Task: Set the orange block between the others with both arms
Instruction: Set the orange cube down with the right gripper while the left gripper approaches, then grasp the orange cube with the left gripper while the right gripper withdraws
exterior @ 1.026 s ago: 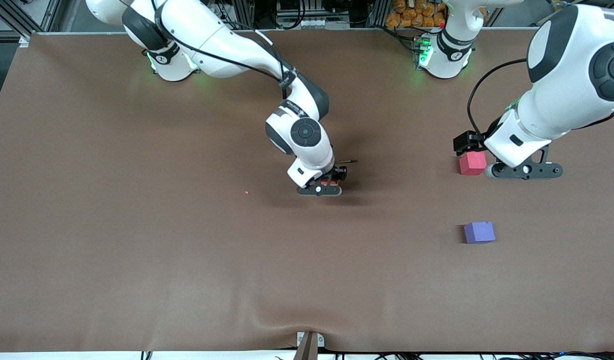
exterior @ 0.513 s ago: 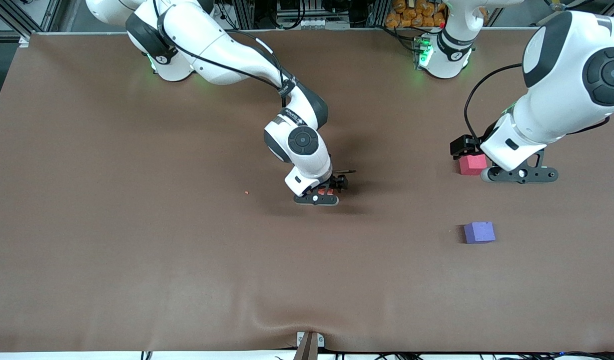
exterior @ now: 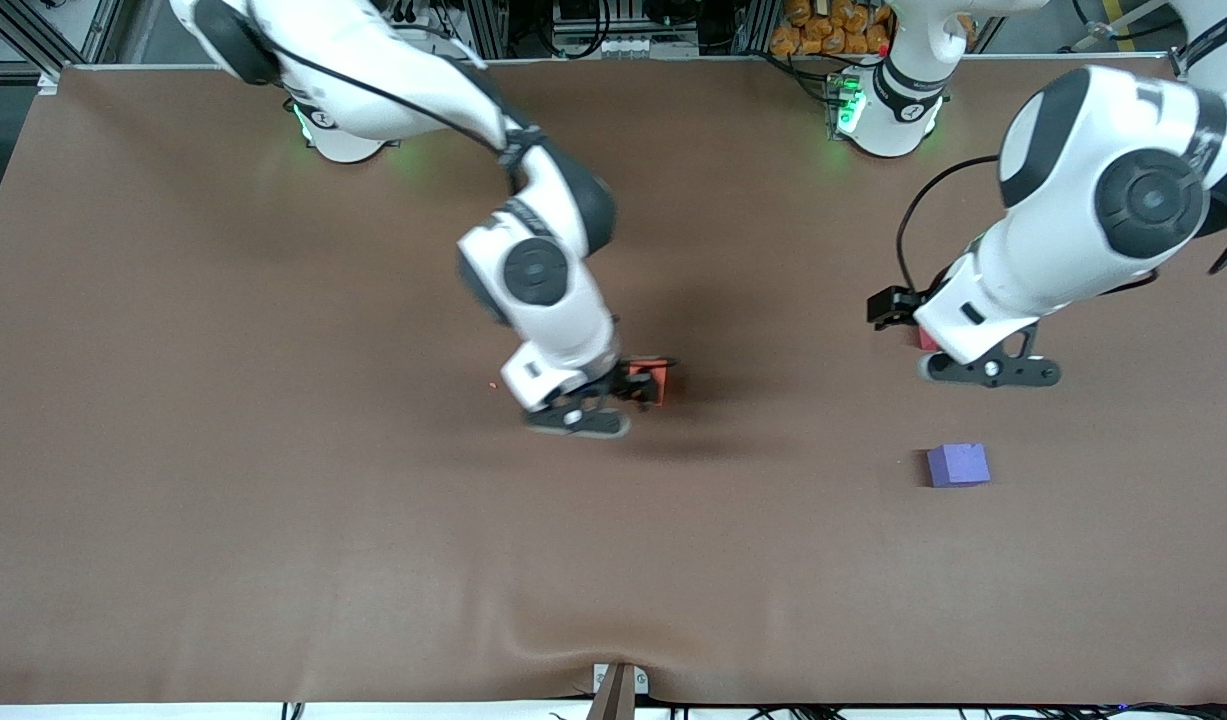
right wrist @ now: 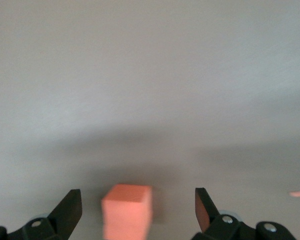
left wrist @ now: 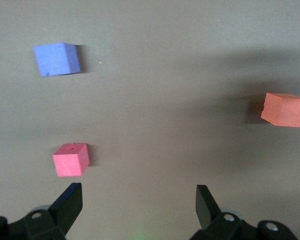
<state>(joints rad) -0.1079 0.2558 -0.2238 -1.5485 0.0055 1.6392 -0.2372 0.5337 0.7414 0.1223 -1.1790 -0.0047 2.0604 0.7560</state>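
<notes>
The orange block [exterior: 659, 379] [right wrist: 127, 211] lies on the brown table near its middle, as the left wrist view also shows [left wrist: 285, 109]. My right gripper [exterior: 628, 392] [right wrist: 137, 210] hangs open well above it, with the block below the fingers [right wrist: 70, 207] and touching neither. The purple cube [exterior: 958, 465] [left wrist: 56, 59] sits toward the left arm's end. The pinkish-red cube [left wrist: 70, 159] lies farther from the front camera than the purple one; in the front view only a sliver [exterior: 923, 339] shows under the left arm. My left gripper [exterior: 968, 360] [left wrist: 139, 204] hovers open and empty beside it.
A tiny orange crumb [exterior: 492, 384] [right wrist: 297, 193] lies on the brown table cover [exterior: 273, 500] beside the right gripper. A metal bracket [exterior: 618, 685] sticks up at the table's front edge. Both arm bases [exterior: 888, 110] stand along the back edge.
My right gripper has opened and let go of the orange block, then drawn back toward the right arm's end. The left arm has shifted toward the table's middle, covering most of the pinkish-red cube.
</notes>
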